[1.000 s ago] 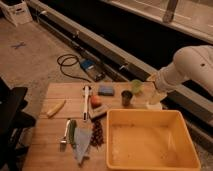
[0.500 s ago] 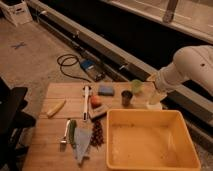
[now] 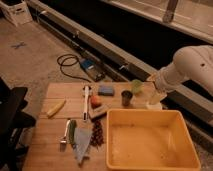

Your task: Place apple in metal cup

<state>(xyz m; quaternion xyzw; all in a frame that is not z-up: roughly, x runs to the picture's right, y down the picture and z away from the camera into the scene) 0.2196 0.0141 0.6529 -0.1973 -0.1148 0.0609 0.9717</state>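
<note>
**Change noted:** none. Against the views of a second and half a second ago, arm, gripper and every item on the bench stay in the same places. The arm is halted or moving too little to register, so read this as no progress on the task in that interval.

**Gripper**: it hangs at the far right corner of the bench, well above the level of a white cup and a green cup. You cannot tell from this view whether it is open or closed. Nothing can be seen in it.

**Apple**: it sits on the bench near the middle, toward the far edge, beside a blue sponge. It is untouched and well apart from the gripper.

**Metal cup**: it stands upright between the apple and the gripper, just off the far left corner of the yellow bin. No apple is in it.

**Assessment:** the pick is not yet begun. The gripper stands on the wrong side of the metal cup, so you have to bring it left along the far edge, past both cups, to reach the apple.

**Risk:** the green, white and metal cups stand close together on that path. A low sweep may tip one.
</note>
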